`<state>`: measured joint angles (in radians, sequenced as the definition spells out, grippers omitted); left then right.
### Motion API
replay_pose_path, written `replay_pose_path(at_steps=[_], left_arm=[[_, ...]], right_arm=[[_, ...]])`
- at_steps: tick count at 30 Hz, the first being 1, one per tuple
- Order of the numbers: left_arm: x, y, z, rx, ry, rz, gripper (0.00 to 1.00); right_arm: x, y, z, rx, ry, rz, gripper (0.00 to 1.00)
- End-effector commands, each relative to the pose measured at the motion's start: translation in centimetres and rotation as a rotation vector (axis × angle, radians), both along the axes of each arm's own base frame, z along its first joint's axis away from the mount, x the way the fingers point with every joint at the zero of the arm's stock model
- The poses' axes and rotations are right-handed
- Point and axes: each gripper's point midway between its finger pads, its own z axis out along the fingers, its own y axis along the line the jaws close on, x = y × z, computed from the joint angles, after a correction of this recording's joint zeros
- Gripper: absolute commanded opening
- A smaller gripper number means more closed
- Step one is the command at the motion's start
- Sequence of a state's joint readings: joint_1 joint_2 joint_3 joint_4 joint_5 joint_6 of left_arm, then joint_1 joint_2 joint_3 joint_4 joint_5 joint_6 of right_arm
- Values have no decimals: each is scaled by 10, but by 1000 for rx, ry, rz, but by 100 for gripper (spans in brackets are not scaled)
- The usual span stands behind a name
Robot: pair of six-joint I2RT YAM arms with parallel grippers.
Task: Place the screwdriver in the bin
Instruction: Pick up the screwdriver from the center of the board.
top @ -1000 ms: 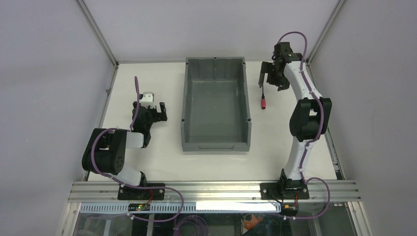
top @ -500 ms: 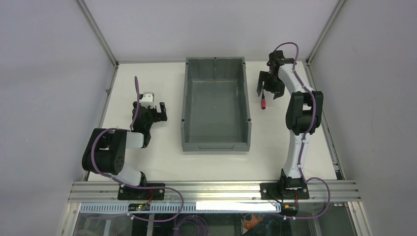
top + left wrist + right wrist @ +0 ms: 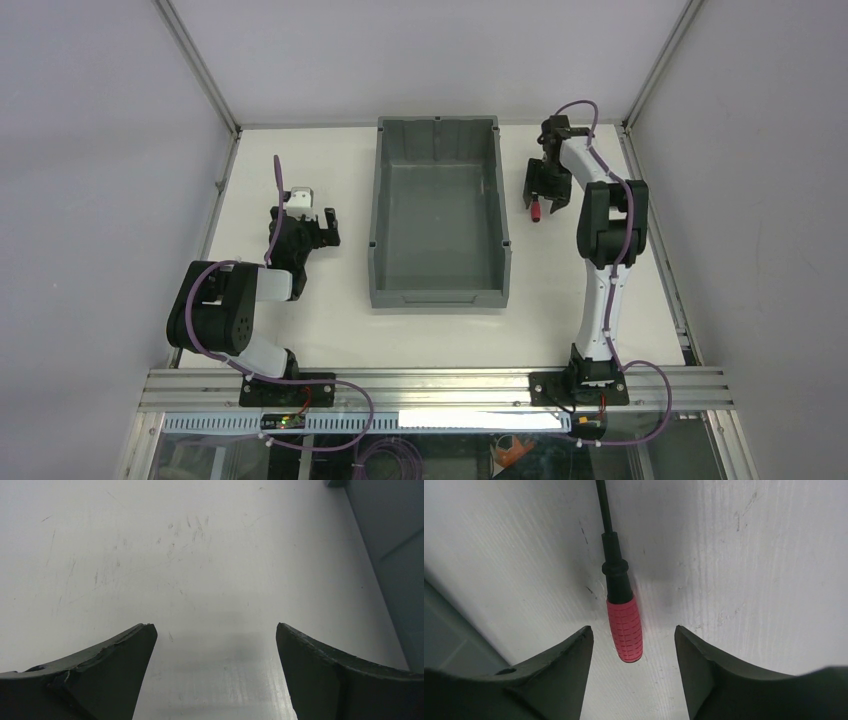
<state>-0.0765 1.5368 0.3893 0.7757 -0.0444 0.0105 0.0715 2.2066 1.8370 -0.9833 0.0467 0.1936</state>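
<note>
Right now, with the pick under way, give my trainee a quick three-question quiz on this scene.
1. True or false: the screwdriver already lies inside the bin.
2. Which part of the screwdriver sits between the right jaws? A: the red handle. B: the tip of the black shaft. C: no part of it.
3. Fill in: seen from the top camera, the screwdriver lies to the ___ of the bin.

Key: 1 false, it lies outside the bin. 2 A, with the jaws apart on either side of the handle. 3 right.
</note>
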Motion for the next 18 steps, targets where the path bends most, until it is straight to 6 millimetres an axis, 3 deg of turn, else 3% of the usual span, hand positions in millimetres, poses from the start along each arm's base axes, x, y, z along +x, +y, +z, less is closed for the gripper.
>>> replay_pose_path(at_steps=[1, 11, 18], left_arm=[[3, 1, 16, -15, -53, -2, 99], [3, 1, 16, -15, -55, -2, 99], [3, 1, 16, -15, -54, -2, 99]], right_arm=[[5, -2, -8, -9, -10, -19, 62], [2, -1, -17, -10, 13, -9, 44], [2, -4, -15, -21, 9, -9, 15]])
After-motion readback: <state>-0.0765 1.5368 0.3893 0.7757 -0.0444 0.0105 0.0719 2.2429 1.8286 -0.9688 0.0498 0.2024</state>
